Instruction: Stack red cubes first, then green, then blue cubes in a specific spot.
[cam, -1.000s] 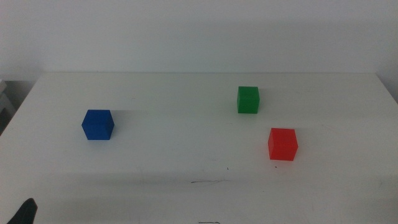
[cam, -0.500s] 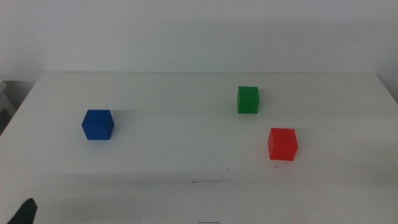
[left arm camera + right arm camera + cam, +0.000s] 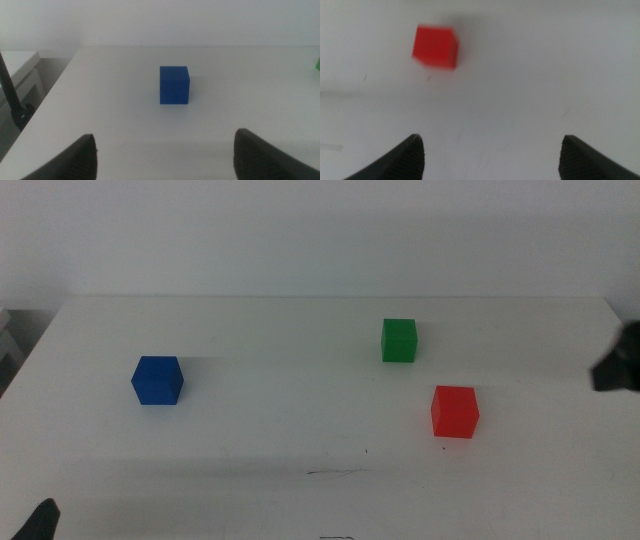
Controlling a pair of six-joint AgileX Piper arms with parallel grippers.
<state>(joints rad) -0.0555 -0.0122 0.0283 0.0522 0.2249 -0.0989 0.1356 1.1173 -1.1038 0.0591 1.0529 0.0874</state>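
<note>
The right end effector shows at the right edge of the middle view as a dark shape above the white worktop, well apart from the red cube, which sits on the worktop to its left and a little nearer the camera. In the right wrist view its two jaws stand wide apart with nothing between them, and the red cube lies ahead of them, off toward one jaw's side rather than centred in the gap; that picture is blurred. The green cube rests behind the red one, near it but not touching. The blue cube sits alone on the left part of the worktop, well apart from the other two. The marked spot, a thin dark scribbled line with a tiny dot just beyond it, lies near the front edge, between the blue and red cubes and closer to the red. The left end effector waits at the bottom left corner; in its wrist view its jaws are spread wide and empty, with the blue cube ahead, roughly centred between them and clear of both.
</note>
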